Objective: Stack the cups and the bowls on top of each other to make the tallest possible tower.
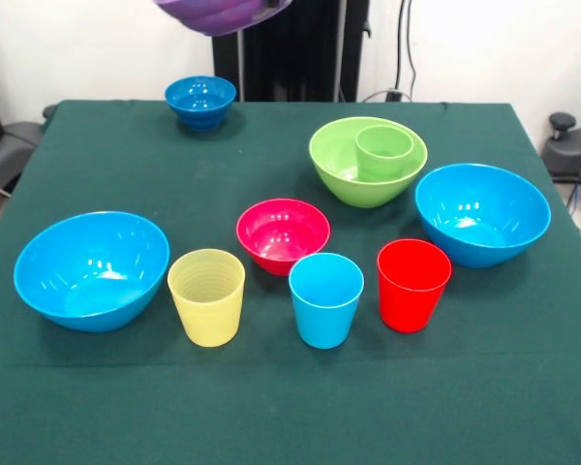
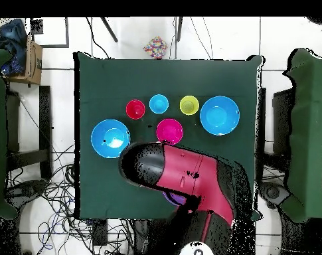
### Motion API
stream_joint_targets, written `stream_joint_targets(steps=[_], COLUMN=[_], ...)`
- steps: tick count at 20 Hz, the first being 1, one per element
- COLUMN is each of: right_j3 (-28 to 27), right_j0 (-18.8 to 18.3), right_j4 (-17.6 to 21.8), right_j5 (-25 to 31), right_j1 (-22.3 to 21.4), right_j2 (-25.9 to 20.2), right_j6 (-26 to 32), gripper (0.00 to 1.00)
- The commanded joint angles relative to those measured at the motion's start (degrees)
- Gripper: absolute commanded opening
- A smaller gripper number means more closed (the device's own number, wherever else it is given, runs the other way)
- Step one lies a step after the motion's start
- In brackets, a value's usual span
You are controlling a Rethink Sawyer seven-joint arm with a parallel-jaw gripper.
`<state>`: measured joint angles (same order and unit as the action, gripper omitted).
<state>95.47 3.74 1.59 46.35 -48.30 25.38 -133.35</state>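
High above the far edge of the green table [image 1: 523, 387], the wide purple bowl [image 1: 223, 14] hangs at the top of the front view; the gripper itself is out of sight there and hidden under the red arm [image 2: 190, 174] in the overhead view, so I cannot tell how it is set, though the bowl is plainly off the table and presumably carried. Below and to the right in the front view sits the large lime-green bowl [image 1: 367, 160] with the green cup [image 1: 384, 151] standing inside it, the start of the tower. The step in hand looks like bringing the purple bowl over that pair. To do it well, centre the bowl squarely over the green cup's rim, keep it level, lower slowly, and let go only once it rests steady. Nearby light blue bowl [image 1: 482, 213] should be cleared on the way.
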Motion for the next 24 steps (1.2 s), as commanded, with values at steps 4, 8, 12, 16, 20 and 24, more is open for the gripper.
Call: stream_joint_targets(steps=[4,8,12,16,20,24], right_j3=[6.4,6.0,6.5,5.8,5.2,6.6], right_j0=[-0.7,-2.0,-4.1,-6.0,-7.1,-8.0], right_j4=[6.9,8.5,9.5,10.9,12.0,13.5], right_j5=[-0.8,-0.1,-1.1,-0.6,0.6,-1.0], right_j1=[-2.3,-1.5,-0.7,0.1,0.0,0.1], right_j2=[-5.4,-5.8,-6.9,-8.2,-9.1,-9.8], right_j6=[6.8,8.2,9.0,9.8,10.2,9.5], gripper=[0.00,0.00,0.00,0.00,0.00,0.00])
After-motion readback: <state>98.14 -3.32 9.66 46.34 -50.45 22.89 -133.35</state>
